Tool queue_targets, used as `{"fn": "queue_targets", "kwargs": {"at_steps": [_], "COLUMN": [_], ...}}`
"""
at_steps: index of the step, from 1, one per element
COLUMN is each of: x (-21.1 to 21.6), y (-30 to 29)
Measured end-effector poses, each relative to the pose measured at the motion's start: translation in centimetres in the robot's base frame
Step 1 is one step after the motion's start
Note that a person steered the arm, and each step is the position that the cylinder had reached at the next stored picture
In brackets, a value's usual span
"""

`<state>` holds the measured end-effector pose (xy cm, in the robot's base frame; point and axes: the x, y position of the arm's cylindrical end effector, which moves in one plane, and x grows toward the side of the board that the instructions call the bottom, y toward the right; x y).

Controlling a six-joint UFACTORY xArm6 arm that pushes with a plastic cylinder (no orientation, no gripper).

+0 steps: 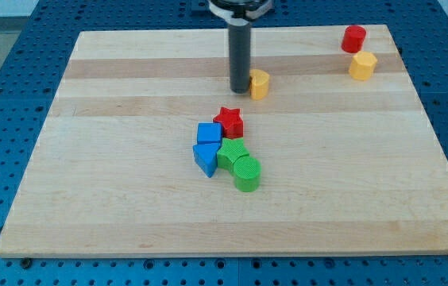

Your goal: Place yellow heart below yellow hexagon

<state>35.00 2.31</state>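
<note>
While my tip (240, 87) touches yellow heart (260, 83) — yellow hexagon (362, 65) far right

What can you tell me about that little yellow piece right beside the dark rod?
The yellow heart is a small, chunky block, plain glossy yellow like painted wood or plastic. It lies flat on the wooden board, near the view's top centre. My tip is at its left side, seemingly touching it. No other block touches it.
</note>
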Motion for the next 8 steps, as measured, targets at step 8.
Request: {"fn": "queue_targets", "kwargs": {"at_steps": [8], "x": [0.5], "y": [13.2]}}
